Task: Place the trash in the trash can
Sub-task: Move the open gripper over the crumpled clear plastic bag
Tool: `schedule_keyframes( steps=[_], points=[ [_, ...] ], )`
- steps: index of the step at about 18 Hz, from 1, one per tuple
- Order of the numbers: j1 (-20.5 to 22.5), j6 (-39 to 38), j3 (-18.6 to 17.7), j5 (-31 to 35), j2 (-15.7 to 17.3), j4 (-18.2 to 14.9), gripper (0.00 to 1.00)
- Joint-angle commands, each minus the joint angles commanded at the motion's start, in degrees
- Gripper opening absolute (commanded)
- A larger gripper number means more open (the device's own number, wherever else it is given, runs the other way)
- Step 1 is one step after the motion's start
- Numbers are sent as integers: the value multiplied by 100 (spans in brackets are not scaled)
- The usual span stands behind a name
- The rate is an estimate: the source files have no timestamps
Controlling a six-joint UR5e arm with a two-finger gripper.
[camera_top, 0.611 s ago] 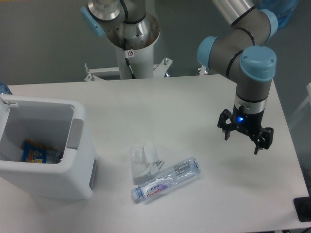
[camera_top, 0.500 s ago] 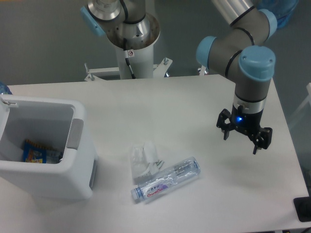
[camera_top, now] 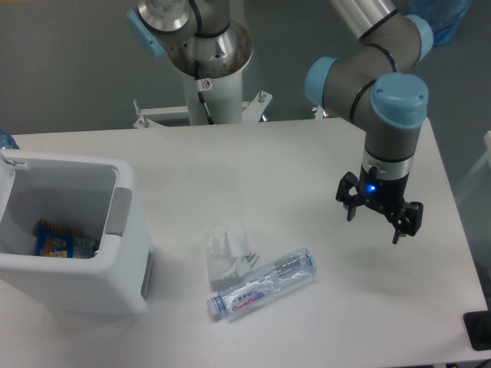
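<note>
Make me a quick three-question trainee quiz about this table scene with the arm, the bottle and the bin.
1. True or false: the gripper is holding the bottle.
2. What lies against the bottle: A) crumpled wrapper, B) a cup, C) a spoon?
3. Fill in: the trash can stands to the camera's ____ of the bottle.

Key: 1 false, its fingers are open and empty, apart from the bottle. 2 A. 3 left.

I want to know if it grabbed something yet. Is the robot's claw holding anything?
No, nothing. The gripper is open and empty above the table, and the bottle and wrapper lie apart from it.
</note>
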Motion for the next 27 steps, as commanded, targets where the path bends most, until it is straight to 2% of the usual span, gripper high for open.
schedule_keyframes(
  steps=[5, 8, 13, 24, 27],
  points=[
    [-18, -35, -79, -253, -70, 52, 100],
    [-53, -114, -386, -492, -106, 482, 100],
    [-404, -307, -431, -475, -185, 483, 100],
    [-1309, -1528, -334, -440, -395, 475, 100],
    [-1616, -1749, -500, -195, -317, 439, 100]
  ],
)
